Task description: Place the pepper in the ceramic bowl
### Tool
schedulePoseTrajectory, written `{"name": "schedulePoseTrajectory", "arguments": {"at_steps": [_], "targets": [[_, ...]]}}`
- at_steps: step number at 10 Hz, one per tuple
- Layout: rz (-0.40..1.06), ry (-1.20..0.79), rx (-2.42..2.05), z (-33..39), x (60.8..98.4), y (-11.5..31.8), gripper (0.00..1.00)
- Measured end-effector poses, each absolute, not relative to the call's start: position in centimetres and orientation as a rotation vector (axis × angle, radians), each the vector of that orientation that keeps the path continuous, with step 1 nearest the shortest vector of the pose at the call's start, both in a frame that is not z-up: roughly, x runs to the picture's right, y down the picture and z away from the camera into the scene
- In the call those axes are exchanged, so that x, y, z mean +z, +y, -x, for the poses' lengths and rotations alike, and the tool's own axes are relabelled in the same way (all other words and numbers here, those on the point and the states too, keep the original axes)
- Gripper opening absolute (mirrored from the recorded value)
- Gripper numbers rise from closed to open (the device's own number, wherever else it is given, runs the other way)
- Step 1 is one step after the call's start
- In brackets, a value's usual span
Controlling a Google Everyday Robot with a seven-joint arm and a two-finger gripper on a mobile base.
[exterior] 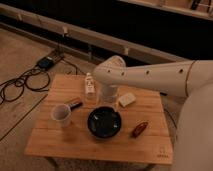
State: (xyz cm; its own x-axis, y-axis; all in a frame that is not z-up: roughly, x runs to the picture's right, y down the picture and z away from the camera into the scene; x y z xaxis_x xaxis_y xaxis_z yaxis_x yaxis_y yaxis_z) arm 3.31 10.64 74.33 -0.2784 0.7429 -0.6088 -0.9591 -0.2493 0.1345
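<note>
The reddish-brown pepper [139, 129] lies on the wooden table [60, 145], just right of the black ceramic bowl [104, 122], which looks empty. My gripper [109, 96] hangs down from the white arm [150, 77] just behind the bowl's far rim, between a bottle and a pale block. It is well left of and behind the pepper.
A white cup [62, 115] stands left of the bowl, with a small dark bar [75, 104] behind it. A clear bottle [89, 86] stands at the back middle and a pale yellow block [126, 99] at the back right. Cables [25, 82] lie on the floor at left.
</note>
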Motion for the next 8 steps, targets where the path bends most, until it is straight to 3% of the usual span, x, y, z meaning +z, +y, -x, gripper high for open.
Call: {"name": "schedulePoseTrajectory", "arguments": {"at_steps": [8], "targets": [[0.512, 0.739, 2.074, -12.6, 78.7, 16.5, 0.65]]}}
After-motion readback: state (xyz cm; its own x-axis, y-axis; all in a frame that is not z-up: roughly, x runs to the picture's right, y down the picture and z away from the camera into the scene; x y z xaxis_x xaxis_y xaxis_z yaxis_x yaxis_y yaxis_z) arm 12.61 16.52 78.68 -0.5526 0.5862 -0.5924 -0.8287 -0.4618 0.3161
